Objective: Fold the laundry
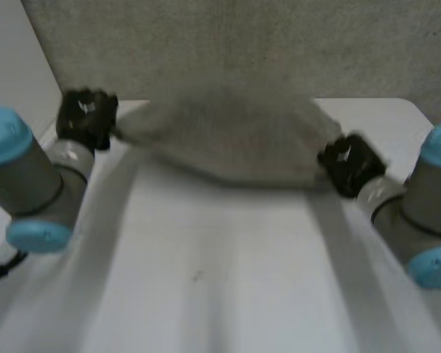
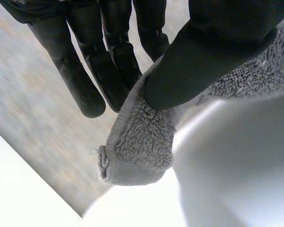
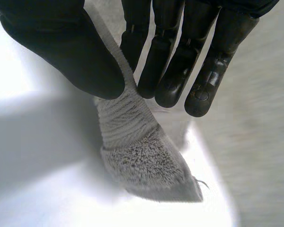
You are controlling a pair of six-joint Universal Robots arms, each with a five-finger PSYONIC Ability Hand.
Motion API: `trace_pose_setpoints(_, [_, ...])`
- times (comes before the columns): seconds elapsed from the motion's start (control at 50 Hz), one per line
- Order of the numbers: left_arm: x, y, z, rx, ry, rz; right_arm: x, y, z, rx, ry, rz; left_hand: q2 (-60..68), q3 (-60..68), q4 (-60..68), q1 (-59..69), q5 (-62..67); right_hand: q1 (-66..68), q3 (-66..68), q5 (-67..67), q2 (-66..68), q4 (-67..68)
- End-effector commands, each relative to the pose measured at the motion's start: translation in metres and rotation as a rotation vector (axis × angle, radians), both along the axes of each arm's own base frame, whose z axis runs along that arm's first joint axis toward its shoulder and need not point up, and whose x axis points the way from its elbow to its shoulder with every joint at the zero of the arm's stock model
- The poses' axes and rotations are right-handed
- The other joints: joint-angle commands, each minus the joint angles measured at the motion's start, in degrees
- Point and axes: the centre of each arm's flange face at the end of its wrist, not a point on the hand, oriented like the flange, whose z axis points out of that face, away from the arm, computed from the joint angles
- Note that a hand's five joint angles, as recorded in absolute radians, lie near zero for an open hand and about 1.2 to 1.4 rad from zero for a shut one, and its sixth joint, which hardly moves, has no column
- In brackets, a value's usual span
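Grey towel (image 1: 228, 143) spans the surface (image 1: 220, 272) far edge, left robot hand (image 1: 87, 118) and right robot hand (image 1: 350, 163) each pinching one corner.

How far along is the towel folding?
Early. Done: the left hand and right hand each pinch a corner of the grey towel between thumb and fingers. In hand: the towel spans between them over the white table's far end. Left: no neat fold shows, so the folding itself remains.

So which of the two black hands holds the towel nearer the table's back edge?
The left hand, at the far corner of the table; the right hand pinches its end of the towel nearer the camera.
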Motion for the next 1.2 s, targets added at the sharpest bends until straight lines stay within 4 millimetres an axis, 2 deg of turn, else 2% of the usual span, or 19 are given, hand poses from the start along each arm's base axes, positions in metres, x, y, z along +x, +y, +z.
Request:
trace_pose_setpoints(0.02, [0.016, 0.022, -0.053, 0.119, -0.042, 0.01, -0.006, 0.017, -0.057, 0.203, 0.017, 0.007, 10.25, 10.34, 10.23, 11.32, 10.37, 24.83, 11.97, 13.42, 12.66, 11.61])
trace_pose_setpoints(0.08, [0.021, 0.023, -0.055, 0.129, -0.044, 0.024, -0.007, 0.018, -0.056, 0.205, 0.009, -0.003, 10.25, 10.34, 10.23, 11.32, 10.37, 24.83, 11.97, 13.42, 12.66, 11.61])
trace_pose_setpoints(0.12, [0.033, 0.022, -0.051, 0.123, -0.038, 0.056, -0.008, 0.019, -0.046, 0.207, -0.057, -0.024, 10.25, 10.34, 10.23, 11.32, 10.37, 9.65, -3.21, -1.76, -2.52, -3.57])
trace_pose_setpoints(0.14, [0.034, 0.022, -0.051, 0.123, -0.038, 0.056, -0.008, 0.019, -0.046, 0.207, -0.057, -0.024, 10.25, 10.34, 10.23, 11.32, 10.37, 9.58, -3.28, -1.83, -2.59, -3.63])
trace_pose_setpoints(0.18, [0.041, 0.021, -0.045, 0.112, -0.032, 0.078, -0.011, 0.017, -0.032, 0.217, -0.172, -0.067, 10.25, 10.34, 10.23, 11.32, 10.37, -3.8, -16.66, -15.21, -15.97, -17.01])
trace_pose_setpoints(0.2, [0.041, 0.021, -0.045, 0.112, -0.032, 0.078, -0.011, 0.017, -0.032, 0.217, -0.172, -0.067, 10.25, 10.34, 10.23, 11.32, 10.37, -3.87, -16.74, -15.28, -16.05, -17.09])
trace_pose_setpoints(0.22, [0.043, 0.021, -0.045, 0.114, -0.031, 0.081, -0.017, 0.013, -0.028, 0.23, -0.231, -0.103, 10.25, 10.34, 10.23, 11.32, 10.37, -11.37, -24.23, -22.78, -23.54, -24.59])
trace_pose_setpoints(0.24, [0.043, 0.022, -0.046, 0.115, -0.031, 0.081, -0.025, 0.007, -0.025, 0.245, -0.287, -0.146, 10.25, 10.34, 10.23, 11.32, 10.37, -14.11, -26.97, -25.52, -26.28, -27.33])
trace_pose_setpoints(0.3, [0.042, 0.024, -0.047, 0.12, -0.031, 0.078, -0.032, 0.002, -0.025, 0.261, -0.335, -0.182, 10.25, 10.34, 10.23, 11.32, 10.37, -15.82, -28.68, -27.23, -27.99, -29.03])
trace_pose_setpoints(0.34, [0.042, 0.026, -0.046, 0.12, -0.031, 0.076, -0.041, -0.005, -0.025, 0.285, -0.399, -0.225, 10.25, 10.34, 10.23, 11.32, 10.37, -23.86, -36.72, -35.27, -36.03, -37.07])
trace_pose_setpoints(0.46, [0.041, 0.031, -0.041, 0.11, -0.027, 0.068, -0.051, -0.007, -0.032, 0.329, -0.388, -0.259, 10.25, 10.34, 10.23, 11.32, 10.37, -24.9, -37.77, -36.31, -37.07, -38.12])
trace_pose_setpoints(0.5, [0.039, 0.033, -0.04, 0.109, -0.027, 0.062, -0.064, -0.007, -0.038, 0.368, -0.343, -0.293, 10.25, 10.34, 10.23, 11.32, 10.37, -24.4, -37.26, -35.81, -36.57, -37.62])
trace_pose_setpoints(0.56, [0.039, 0.035, -0.041, 0.113, -0.029, 0.061, -0.071, -0.003, -0.041, 0.409, -0.306, -0.304, 10.25, 10.34, 10.23, 11.32, 10.37, -24.23, -37.09, -35.64, -36.4, -37.45])
trace_pose_setpoints(0.72, [0.039, 0.035, -0.041, 0.112, -0.028, 0.062, -0.076, 0.008, -0.043, 0.484, -0.322, -0.253, 10.25, 10.34, 10.23, 11.32, 10.37, -23.39, -36.25, -34.8, -35.56, -36.6])
trace_pose_setpoints(0.86, [0.04, 0.034, -0.04, 0.11, -0.026, 0.064, -0.076, 0.012, -0.042, 0.482, -0.339, -0.225, 10.25, 10.34, 10.23, 11.32, 10.37, -19.37, -32.23, -30.78, -31.54, -32.59])
trace_pose_setpoints(1.06, [0.039, 0.035, -0.041, 0.111, -0.028, 0.061, -0.074, 0.0, -0.055, 0.393, -0.316, -0.19, 10.25, 10.34, 10.23, 11.32, 10.37, -10.45, -23.31, -21.86, -22.62, -23.66])
trace_pose_setpoints(1.2, [0.039, 0.035, -0.041, 0.111, -0.028, 0.062, -0.073, -0.005, -0.063, 0.384, -0.28, -0.181, 10.25, 10.34, 10.23, 11.32, 10.37, -8.92, -21.79, -20.33, -21.09, -22.14])
